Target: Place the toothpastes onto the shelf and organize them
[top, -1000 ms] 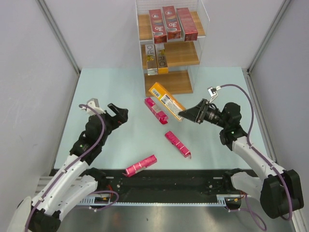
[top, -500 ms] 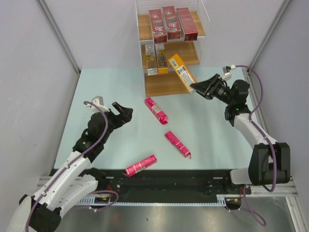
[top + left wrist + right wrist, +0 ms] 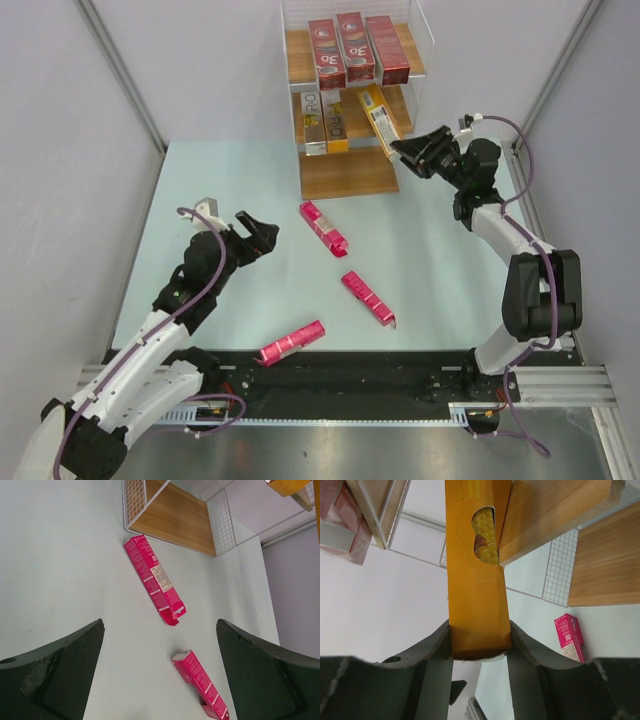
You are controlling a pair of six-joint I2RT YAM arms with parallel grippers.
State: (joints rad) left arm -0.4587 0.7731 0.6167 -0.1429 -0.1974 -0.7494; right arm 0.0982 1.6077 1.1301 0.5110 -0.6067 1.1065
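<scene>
The right gripper (image 3: 400,150) is clamped on the near end of an orange carton (image 3: 378,118), which reaches into the shelf's (image 3: 345,172) middle tier. The left gripper (image 3: 262,232) hangs wide open and empty over the table (image 3: 220,180), left of a pink carton (image 3: 322,227).

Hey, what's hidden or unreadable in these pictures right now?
Right wrist view: the orange carton in the right hand runs off the top edge, so its far end is unseen.
Right wrist view: the pink carton is partly behind a finger.
Left wrist view: the bottom edge cuts off the lower pink carton.
Top view: fine print on the red cartons on the shelf is too small to read.
</scene>
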